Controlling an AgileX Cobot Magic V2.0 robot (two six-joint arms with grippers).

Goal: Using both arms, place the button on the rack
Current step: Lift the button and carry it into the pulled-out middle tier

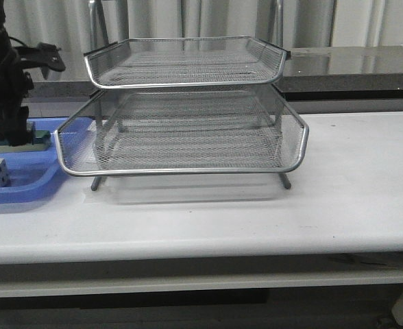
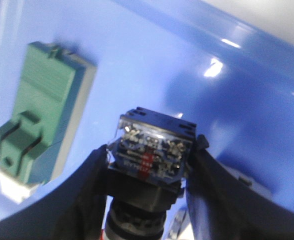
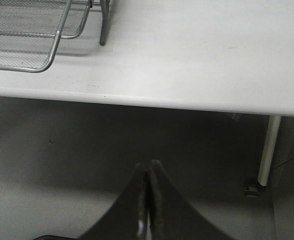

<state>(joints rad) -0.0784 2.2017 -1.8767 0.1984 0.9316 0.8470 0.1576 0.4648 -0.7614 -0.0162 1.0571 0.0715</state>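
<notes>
The front view looks forward, level with the worktop (image 1: 338,205), facing the rack (image 1: 188,130) at middle distance. The left wrist view sits very close above the blue tray (image 2: 152,60) at the scene's left. The right wrist view looks down over the near worktop edge, sharing the rack's right corner with the front view.

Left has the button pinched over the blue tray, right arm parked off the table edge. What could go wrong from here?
1. The left gripper holds the button only by its sides, so it may twist or slip on the lift.
2. The green block lies close by and could get nudged.
3. The rack has its trays' wire rims jutting toward the blue tray; the carried button may clip one.
</notes>
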